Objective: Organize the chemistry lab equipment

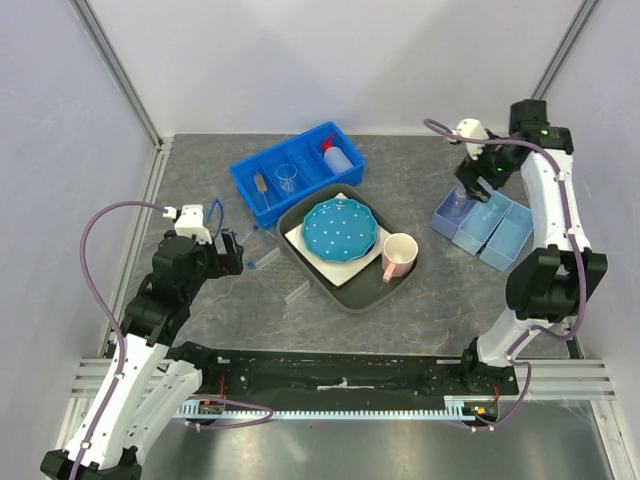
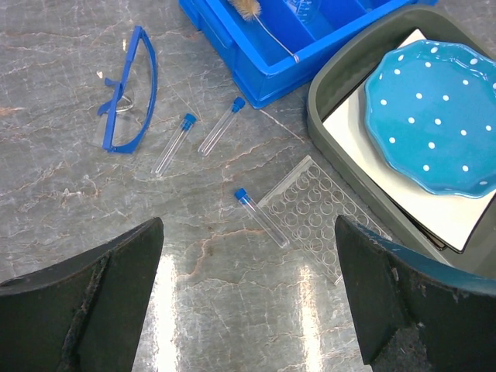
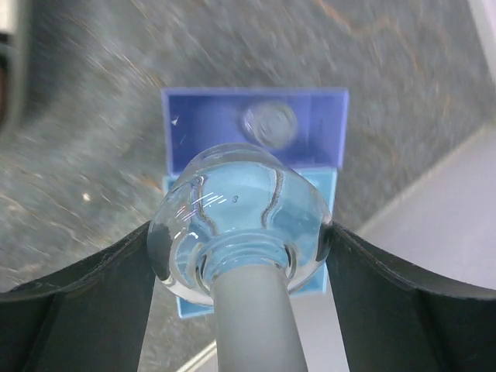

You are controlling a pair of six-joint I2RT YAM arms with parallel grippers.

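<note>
Status: partly complete. Sorted: the blue bin (image 1: 270, 150), at 11 o'clock from the grey tray (image 1: 345, 297) at table centre, holds the small brush (image 1: 260, 187), a clear beaker (image 1: 287, 178) and the white squeeze bottle (image 1: 340, 155) with red nozzle, each in its own compartment. In hand: the right gripper (image 1: 468, 192) is closed on a clear glass bottle (image 3: 240, 209), with a finger pressing each side of its body and its pale cap toward the wrist camera. It hangs above the purple bin (image 3: 325, 116), one of the small bins at 3 o'clock from the tray. A round clear item (image 3: 267, 122) already lies in that bin; what it is cannot be determined. Outstanding: at 9 o'clock from the tray, three blue-capped vials (image 2: 221, 124) lie flat and apart on the table, the blue goggles (image 2: 128, 85) lie at 10 o'clock from them, and a clear rack (image 2: 318, 221) lies flat just beside the tray wall. The left gripper (image 2: 248, 240) hangs over this group, jaws wide, nothing between them. Outside the task: the blue dotted plate (image 1: 340, 228) and pink mug (image 1: 400, 255) occupy the tray. Obstructions, by judgement: the nearest vial lies just beside the rack edge, so a pick there risks nudging the rack; the tray wall blocks approach to the rack from 3 o'clock
</note>
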